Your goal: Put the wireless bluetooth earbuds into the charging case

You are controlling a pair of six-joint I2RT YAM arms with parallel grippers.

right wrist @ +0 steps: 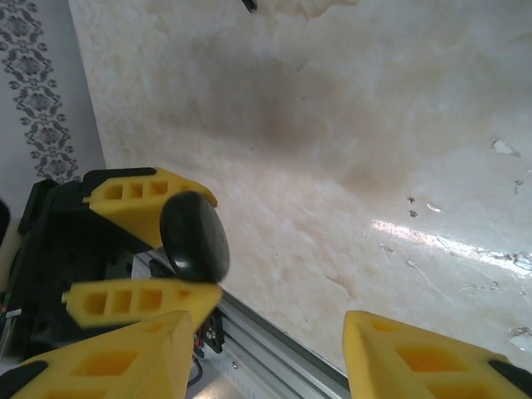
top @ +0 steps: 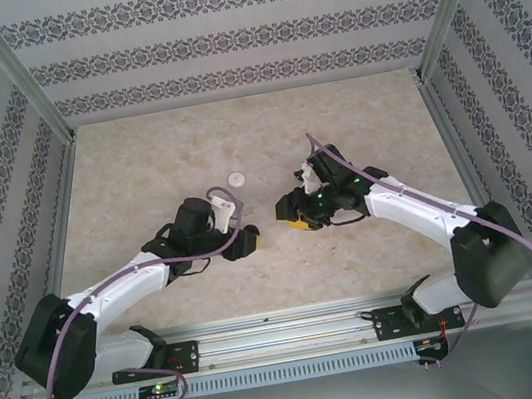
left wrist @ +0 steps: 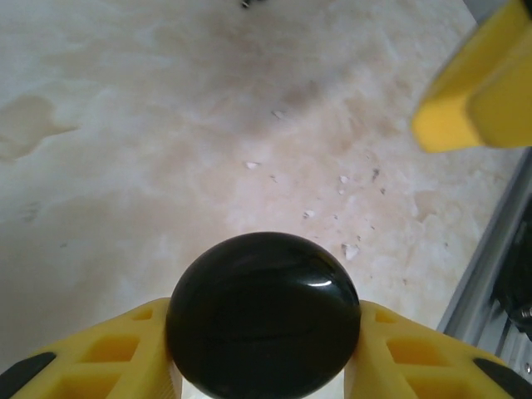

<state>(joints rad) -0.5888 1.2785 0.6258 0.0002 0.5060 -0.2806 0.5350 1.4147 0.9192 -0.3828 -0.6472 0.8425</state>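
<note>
While the left fingers point(left wrist: 116, 353) press on a glossy black pebble from both sides, I take that pebble to be the charging case point(left wrist: 262, 316). It is held close to the near rail, in the gap between the two arms; it hangs clear above the surface point(left wrist: 166, 125). A faint seam crosses its face and no cavity shows, so the lid reads as closed. The right fingers point(right wrist: 125, 357) are just beside the case and pointed toward it, spread wide with nothing between them. Step in hand, by judgement: the case is being presented, the lid is not yet opened and no bud is loaded. Farther out on the surface, just beyond the left gripper, a small whitish round thing point(top: 235, 178) lies alone; it is a flat disc, too wide to be one of the earbuds. A dark speck point(right wrist: 249, 4) at the far edge of the right wrist view may be a black bud; I cannot tell. The next move calls for the right fingers to close on the case and the left fingers to let go. The smooth shell could slip or turn in the grip. After that comes a reach outward for a bud.
</note>
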